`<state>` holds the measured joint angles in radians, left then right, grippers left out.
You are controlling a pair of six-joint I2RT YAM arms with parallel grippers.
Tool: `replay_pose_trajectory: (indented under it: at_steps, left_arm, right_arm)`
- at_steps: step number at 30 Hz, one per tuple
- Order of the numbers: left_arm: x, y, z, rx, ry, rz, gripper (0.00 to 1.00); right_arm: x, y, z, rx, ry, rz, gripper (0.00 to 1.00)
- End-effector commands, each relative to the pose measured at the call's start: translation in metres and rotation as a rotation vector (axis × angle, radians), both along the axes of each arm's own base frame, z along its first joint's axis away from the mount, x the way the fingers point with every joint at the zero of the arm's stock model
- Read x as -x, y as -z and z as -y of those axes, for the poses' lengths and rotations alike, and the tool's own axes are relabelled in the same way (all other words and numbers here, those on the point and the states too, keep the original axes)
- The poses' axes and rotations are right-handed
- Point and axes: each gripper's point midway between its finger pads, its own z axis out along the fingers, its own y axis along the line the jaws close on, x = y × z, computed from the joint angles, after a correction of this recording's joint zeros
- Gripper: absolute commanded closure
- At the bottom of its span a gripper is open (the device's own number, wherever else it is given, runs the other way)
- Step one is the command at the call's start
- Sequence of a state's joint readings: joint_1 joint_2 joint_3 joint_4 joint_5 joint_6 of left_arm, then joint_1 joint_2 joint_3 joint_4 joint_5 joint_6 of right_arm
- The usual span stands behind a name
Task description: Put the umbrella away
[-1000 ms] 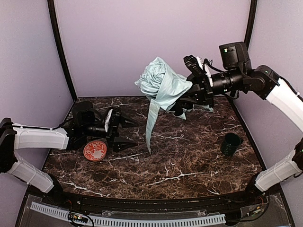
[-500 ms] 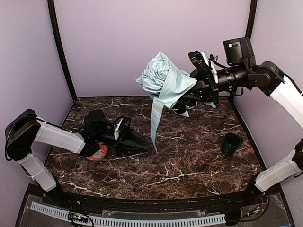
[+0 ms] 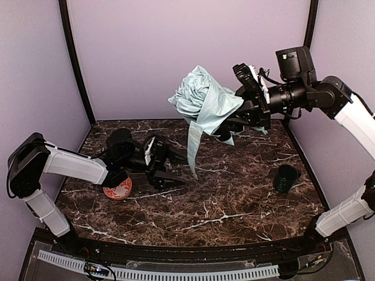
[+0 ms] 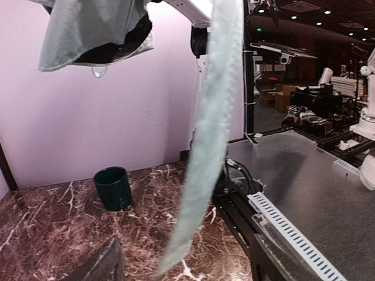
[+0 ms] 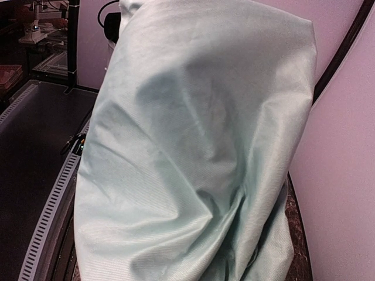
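Two hands logged. Up near the back wall, right hand (image 3: 234,119) clamped on umbrella (image 3: 202,100), fingertips buried under mint fabric filling the right wrist view. Bunched canopy held well clear of bench (image 3: 234,202), one long strip dangling down toward the marble. Low over the bench, left hand (image 3: 174,168) with fingers spread apart, strip tip hanging just ahead between them, ungripped. Upright at right side, dark green cup (image 3: 286,178); beside left arm, red patterned disc (image 3: 119,188).

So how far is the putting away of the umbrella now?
Done: the umbrella is lifted off the table, bunched in the right pincer. In hand: the open left pincer is at its hanging fabric strip. Left: gathering it closed and stowing it.
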<state>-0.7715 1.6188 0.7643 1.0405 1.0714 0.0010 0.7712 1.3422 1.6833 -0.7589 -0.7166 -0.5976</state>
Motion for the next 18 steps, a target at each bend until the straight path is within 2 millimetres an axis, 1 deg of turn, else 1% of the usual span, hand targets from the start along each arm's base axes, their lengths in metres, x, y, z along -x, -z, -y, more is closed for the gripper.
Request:
replay_pose_trajectory:
  at_steps: [1,3,5,8,10,11,13,15,18]
  left_arm:
    - [-0.018,0.003,0.003,-0.011,-0.098,0.065,0.24]
    - [-0.026,0.003,0.002,-0.02,-0.114,0.059,0.23]
    - [-0.023,0.001,0.004,-0.034,-0.066,0.049,0.24]
    - [-0.008,-0.004,0.003,-0.009,0.027,0.033,0.29]
    - [0.005,-0.002,-0.001,0.011,0.08,0.038,0.34]
    - [0.009,-0.001,-0.001,0.012,0.096,0.039,0.38]
    - [0.007,0.002,0.003,0.002,0.087,0.029,0.58]
    - [0.008,0.004,0.003,-0.004,0.093,0.023,0.73]
    - [0.009,0.002,0.003,0.004,0.103,0.023,0.83]
  right_arm:
    - [0.007,-0.024,0.004,-0.069,-0.016,0.072,1.0]
    - [0.007,-0.023,0.005,-0.068,-0.014,0.074,1.0]
    - [0.007,-0.022,0.004,-0.065,-0.014,0.072,1.0]
    - [0.004,-0.02,0.003,-0.06,-0.006,0.071,1.0]
    - [0.003,-0.019,0.003,-0.058,-0.004,0.071,1.0]
    - [0.003,-0.019,0.003,-0.058,-0.004,0.072,1.0]
    - [0.003,-0.018,0.003,-0.057,-0.002,0.068,1.0]
    - [0.003,-0.018,0.003,-0.058,-0.004,0.067,1.0]
    - [0.003,-0.019,0.003,-0.059,-0.004,0.065,1.0]
